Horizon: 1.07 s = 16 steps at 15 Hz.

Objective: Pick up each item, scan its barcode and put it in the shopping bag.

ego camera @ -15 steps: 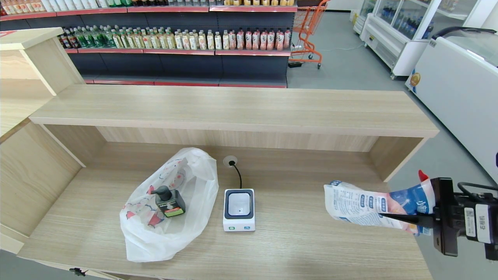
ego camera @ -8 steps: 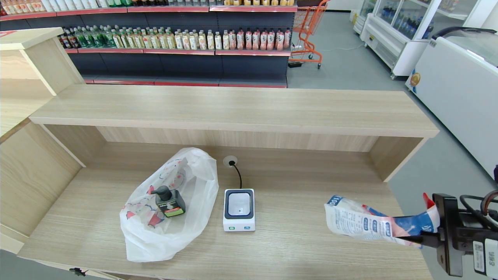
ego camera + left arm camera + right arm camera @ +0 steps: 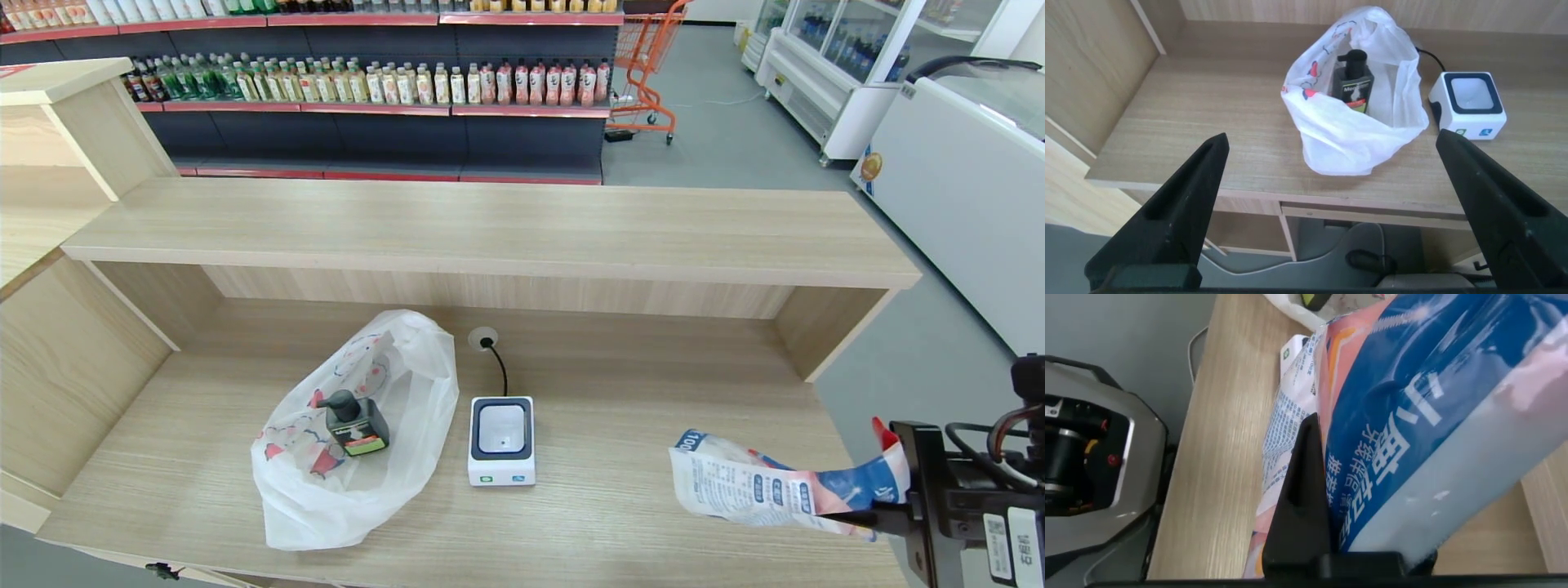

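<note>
— Where does the head camera sit?
— High over the near side of the counter [image 3: 604, 523], facing forward and down. It takes in the whole desk, the raised ledge [image 3: 490, 229] behind it and the store shelves [image 3: 367, 106] far off.
— The left wrist one?
— Back off the counter's near edge, toward the left. It looks forward and down between the wide-apart fingers of the left gripper [image 3: 1331, 137] at the shopping bag [image 3: 1331, 155] and the scanner [image 3: 1467, 100], a moderate way off.
— And the right wrist?
— Very close: right up against the pouch [image 3: 1437, 433], facing left along the counter's near edge.
— Any overlap?
— Head and left wrist share the bag and scanner. Head and right wrist share the pouch and the counter's near right part.
</note>
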Available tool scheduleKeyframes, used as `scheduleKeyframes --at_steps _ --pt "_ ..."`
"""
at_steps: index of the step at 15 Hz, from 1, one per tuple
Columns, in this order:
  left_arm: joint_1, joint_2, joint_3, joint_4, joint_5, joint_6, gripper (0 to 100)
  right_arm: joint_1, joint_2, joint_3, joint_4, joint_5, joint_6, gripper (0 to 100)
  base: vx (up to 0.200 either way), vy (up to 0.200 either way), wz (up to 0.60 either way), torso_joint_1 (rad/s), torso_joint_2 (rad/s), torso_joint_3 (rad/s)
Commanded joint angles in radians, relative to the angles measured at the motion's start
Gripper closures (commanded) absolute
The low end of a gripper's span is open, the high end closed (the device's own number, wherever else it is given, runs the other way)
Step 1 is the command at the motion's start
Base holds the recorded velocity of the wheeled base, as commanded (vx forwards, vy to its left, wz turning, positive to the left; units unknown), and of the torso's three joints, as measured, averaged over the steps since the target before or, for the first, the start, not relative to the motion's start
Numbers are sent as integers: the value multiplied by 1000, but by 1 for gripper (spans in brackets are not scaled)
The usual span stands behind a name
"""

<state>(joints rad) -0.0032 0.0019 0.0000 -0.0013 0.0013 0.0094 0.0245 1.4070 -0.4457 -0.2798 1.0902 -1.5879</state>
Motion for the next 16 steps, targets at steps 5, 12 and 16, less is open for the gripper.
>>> scheduleKeyframes --at_steps 5,12,16 --pt "2 0 0 0 0 1 0 65 47 -37 1 0 0 100 0 0 0 0 0 0" --pt "0 0 0 0 0 -2 0 65 55 -54 1 2 26 100 0 114 0 -1 0 3" --pt "0 0 0 0 0 0 0 63 64 -53 -1 2 37 100 0 200 0 4 4 0"
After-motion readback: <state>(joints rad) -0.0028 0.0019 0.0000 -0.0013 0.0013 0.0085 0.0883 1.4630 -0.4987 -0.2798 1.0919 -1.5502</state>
